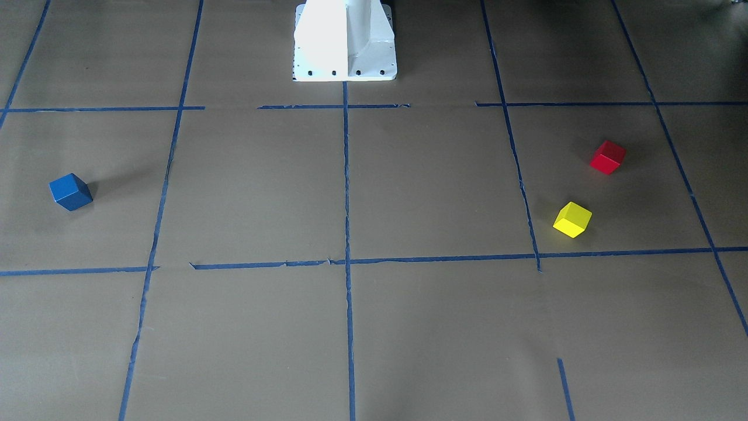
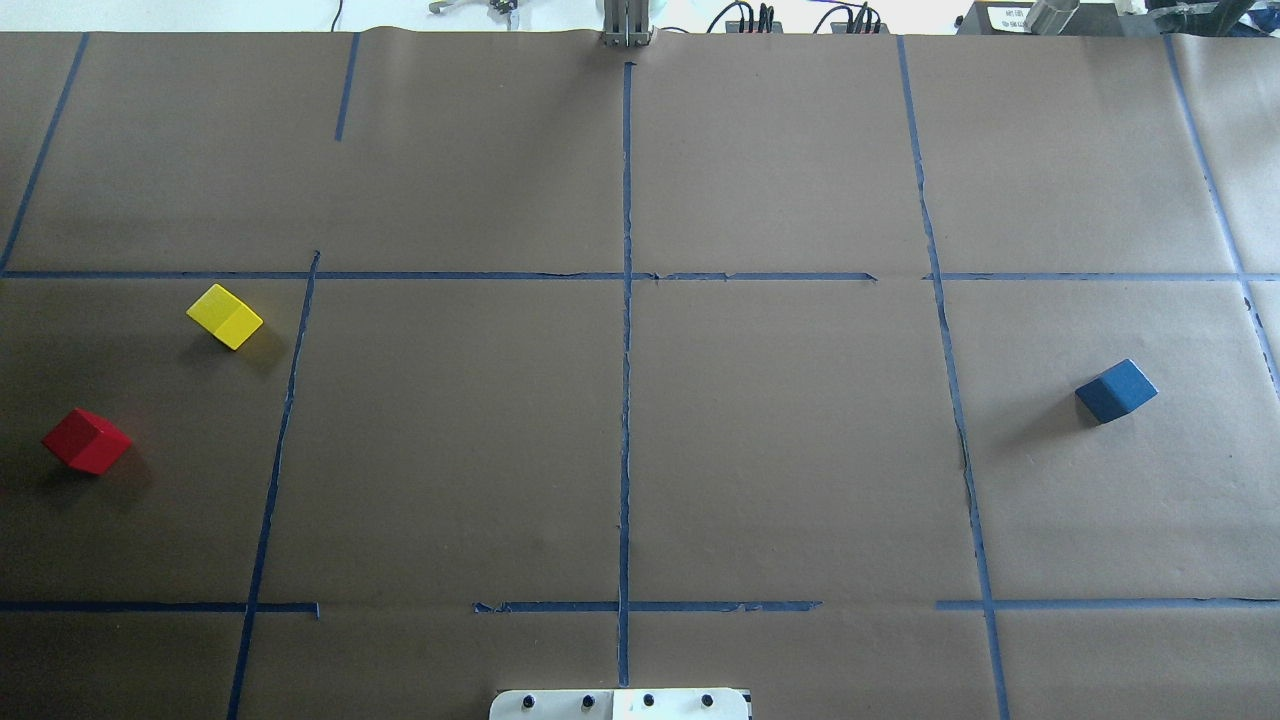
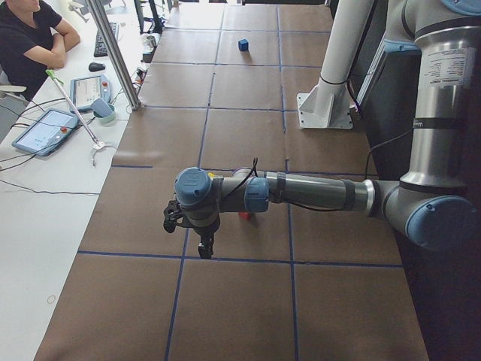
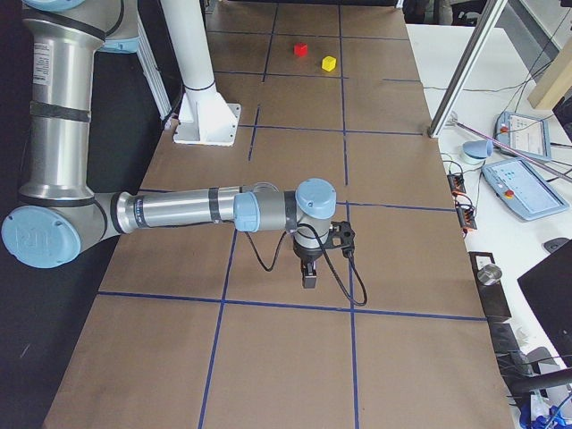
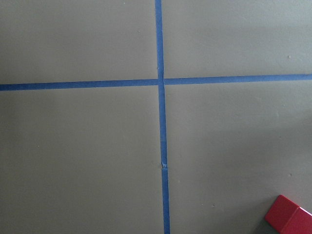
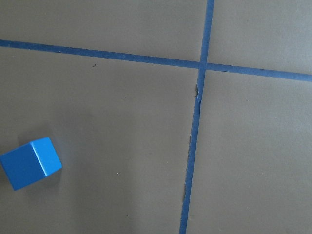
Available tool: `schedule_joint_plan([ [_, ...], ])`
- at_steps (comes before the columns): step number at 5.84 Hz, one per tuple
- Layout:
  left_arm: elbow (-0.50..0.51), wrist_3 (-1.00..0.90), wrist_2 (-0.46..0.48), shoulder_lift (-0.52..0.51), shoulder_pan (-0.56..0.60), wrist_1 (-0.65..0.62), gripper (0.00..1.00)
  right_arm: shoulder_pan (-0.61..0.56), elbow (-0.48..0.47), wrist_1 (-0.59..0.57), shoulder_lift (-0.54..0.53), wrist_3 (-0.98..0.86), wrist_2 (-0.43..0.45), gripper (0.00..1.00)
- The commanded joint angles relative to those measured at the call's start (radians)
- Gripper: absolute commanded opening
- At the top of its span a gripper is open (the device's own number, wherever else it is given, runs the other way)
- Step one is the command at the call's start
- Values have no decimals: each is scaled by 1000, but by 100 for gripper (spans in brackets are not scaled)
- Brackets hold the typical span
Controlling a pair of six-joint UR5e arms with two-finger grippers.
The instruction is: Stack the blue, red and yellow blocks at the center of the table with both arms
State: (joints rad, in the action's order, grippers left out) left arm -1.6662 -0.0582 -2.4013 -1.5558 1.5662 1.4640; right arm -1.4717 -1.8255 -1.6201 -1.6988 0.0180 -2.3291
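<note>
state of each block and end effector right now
blue block: loose on table, robot's right side, unstacked
red block: loose on table, left side, unstacked
yellow block: loose, apart from red, unstacked
left end effector: over table, open or shut unclear
right end effector: over table, open or shut unclear

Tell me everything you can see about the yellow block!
The yellow block is a small, bright, plain cube with crisp edges. It looks like painted wood, though I cannot be sure. It sits flat on the brown paper that covers the table, turned at an angle to the blue tape lines. It is on the robot's left side, apart from the red block, which lies nearer the robot. Only the paper touches it, and nothing is holding it.
</note>
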Motion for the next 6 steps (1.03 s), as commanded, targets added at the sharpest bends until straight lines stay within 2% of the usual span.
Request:
schedule_joint_plan([
  [1, -47, -9, -2, 34, 2, 10, 100, 1, 0, 6, 1, 7, -4, 100],
  [3, -50, 3, -1, 39, 0, 12, 100, 4, 54, 12, 8, 7, -3, 100],
  [5, -50, 6, -2, 39, 0, 12, 100, 29, 51, 31, 10, 7, -6, 100],
  [6, -55, 5, -2, 39, 0, 13, 100, 128, 51, 171, 11, 101, -6, 100],
])
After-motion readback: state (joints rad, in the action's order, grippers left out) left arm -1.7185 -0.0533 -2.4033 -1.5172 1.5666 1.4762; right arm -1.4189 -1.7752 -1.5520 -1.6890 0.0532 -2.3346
